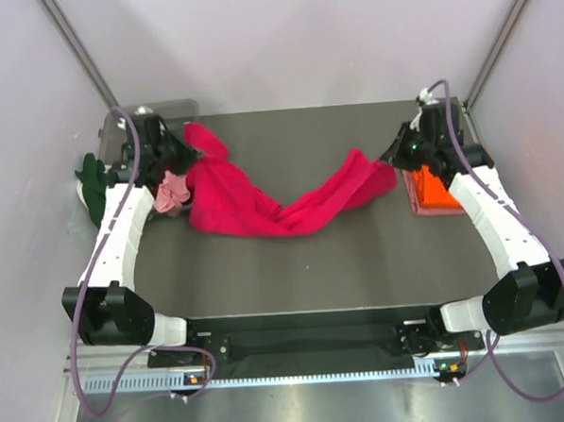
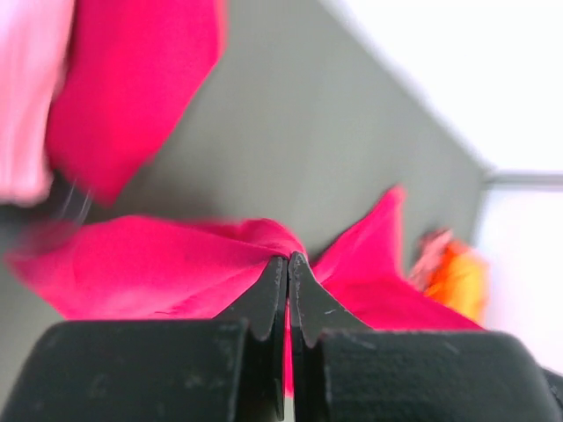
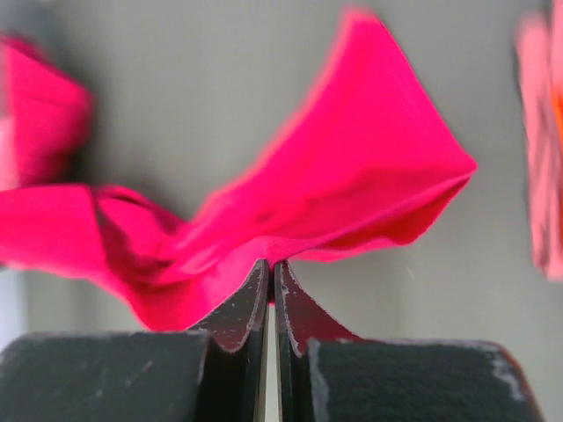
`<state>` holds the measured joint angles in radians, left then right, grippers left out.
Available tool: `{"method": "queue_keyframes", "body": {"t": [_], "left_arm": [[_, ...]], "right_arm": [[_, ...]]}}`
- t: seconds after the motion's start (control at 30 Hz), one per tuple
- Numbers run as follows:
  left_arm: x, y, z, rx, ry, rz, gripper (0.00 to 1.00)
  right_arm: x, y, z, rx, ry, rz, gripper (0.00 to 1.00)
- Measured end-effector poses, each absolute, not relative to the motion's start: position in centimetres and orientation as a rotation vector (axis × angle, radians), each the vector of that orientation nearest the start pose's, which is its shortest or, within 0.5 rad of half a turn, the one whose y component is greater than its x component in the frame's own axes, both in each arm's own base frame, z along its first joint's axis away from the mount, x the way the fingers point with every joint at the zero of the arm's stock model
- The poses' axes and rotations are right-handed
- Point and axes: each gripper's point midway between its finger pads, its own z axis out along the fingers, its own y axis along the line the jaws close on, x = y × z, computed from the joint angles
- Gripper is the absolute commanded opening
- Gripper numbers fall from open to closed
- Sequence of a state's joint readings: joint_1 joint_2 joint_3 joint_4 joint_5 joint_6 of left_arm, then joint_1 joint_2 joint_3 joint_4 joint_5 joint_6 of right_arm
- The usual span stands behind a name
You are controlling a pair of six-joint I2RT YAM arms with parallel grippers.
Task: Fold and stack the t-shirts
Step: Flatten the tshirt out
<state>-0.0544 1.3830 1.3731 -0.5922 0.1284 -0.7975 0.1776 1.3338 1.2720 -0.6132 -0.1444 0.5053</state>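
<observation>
Top external view: the crimson t-shirt [image 1: 262,198] hangs stretched above the dark tabletop [image 1: 341,255]. Its long axis runs left to right, and it sags toward the arm bases in the middle. Its right end points at the orange t-shirt [image 1: 432,189] and stops just beside it. Its left end is bunched, far across the tabletop from the orange t-shirt, with one flap pointing toward the back wall.

The right pincer [image 3: 270,264] is just beside the orange t-shirt, jaws pressed together on a raised peak of crimson cloth. The left pincer [image 2: 288,259] is well apart from the orange t-shirt, jaws likewise clamped on a crimson fold.

A pale pink t-shirt [image 1: 172,190] touches the crimson bunch on the side away from the orange t-shirt. A dark green t-shirt [image 1: 93,183] lies farther out still, near a clear grey bin [image 1: 168,110].
</observation>
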Motion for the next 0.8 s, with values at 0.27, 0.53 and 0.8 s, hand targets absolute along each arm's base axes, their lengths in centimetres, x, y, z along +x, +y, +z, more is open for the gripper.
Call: {"method": "queue_keyframes", "body": {"t": [0.27, 0.53, 0.8], "left_arm": [[39.6, -1.5, 47.7, -0.645, 1.652, -0.639, 0.0], [22.7, -1.5, 60.6, -0.476, 1.242, -0.575, 0.0], [4.2, -1.8, 67.9, -0.386, 0.823, -0.52, 0.0]], "right_arm": [[37.3, 11.7, 38.1, 0.176, 1.967, 0.669, 0.0], [26.2, 11.3, 47.3, 0.053, 1.726, 0.752, 0.0], [9.9, 9.2, 55.2, -0.062, 1.344, 0.76, 0.0]]}}
